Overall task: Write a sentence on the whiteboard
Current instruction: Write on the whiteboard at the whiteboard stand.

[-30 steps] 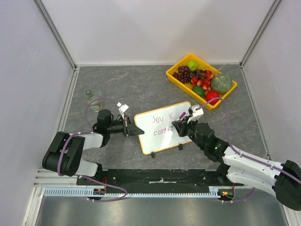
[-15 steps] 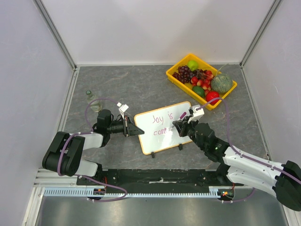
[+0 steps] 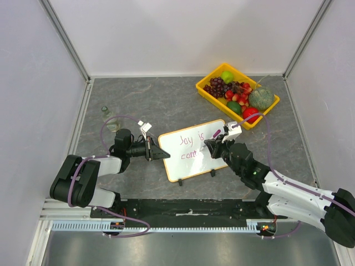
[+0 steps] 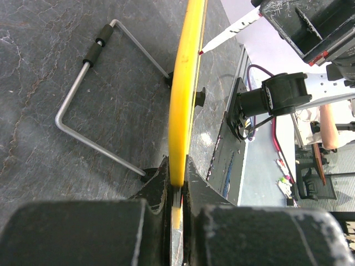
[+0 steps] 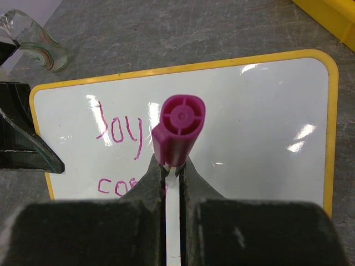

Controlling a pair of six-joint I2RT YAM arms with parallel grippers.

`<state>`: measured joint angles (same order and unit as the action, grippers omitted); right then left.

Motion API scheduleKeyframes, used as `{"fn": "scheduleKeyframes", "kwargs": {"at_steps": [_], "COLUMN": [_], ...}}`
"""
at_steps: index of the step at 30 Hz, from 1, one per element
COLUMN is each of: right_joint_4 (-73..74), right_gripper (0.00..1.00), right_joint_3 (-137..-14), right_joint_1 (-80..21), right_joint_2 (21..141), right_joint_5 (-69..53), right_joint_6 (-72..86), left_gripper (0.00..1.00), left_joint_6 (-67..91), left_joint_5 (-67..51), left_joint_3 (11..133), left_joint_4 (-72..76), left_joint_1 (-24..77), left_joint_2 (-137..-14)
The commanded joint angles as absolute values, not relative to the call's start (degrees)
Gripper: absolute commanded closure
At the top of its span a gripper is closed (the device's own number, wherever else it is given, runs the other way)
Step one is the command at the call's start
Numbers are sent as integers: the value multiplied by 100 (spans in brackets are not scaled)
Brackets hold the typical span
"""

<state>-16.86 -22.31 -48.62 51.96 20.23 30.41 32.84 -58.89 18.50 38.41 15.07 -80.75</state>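
Bracing the board (image 3: 191, 166), mid-way through the sentence (image 3: 191, 147).
Left hand (image 3: 160, 155) clenched on its left edge, likely to stop sliding under pen pressure; right hand (image 3: 212, 147) clenched on marker (image 5: 177, 130), tip by the second line. Propped mid-desk (image 3: 166, 105) between the arms, "Joy is" done, next line begun.

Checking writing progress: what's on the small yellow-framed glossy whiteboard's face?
Pinkish-red handwriting: "Joy is", then a second line starting "cont". Anything further right is covered by the right gripper and its magenta marker.
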Motion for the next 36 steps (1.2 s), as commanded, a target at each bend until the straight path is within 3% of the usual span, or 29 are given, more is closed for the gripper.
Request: {"fn": "scheduleKeyframes", "kwargs": {"at_steps": [1,18,36], "right_joint_4": [-1696,-1450,-1327], "right_gripper": [100,100,100], "right_joint_3": [-2373,-1951,-2505], "right_joint_1": [-4834,-4834,-4755], "right_joint_2": [5194,4913,4781], "right_joint_5": [2101,1978,2153], "right_joint_6": [2971,2971,2900], "left_gripper": [98,98,98], "left_joint_6": [3190,3190,3190], "left_joint_5": [-5607,-5599,-5607], "left_joint_3": [1907,1907,1907], "left_joint_4": [3744,3744,3735], "left_joint_1": [1512,1512,1512], "left_joint_2": [-8165,-8183,-8174]}}
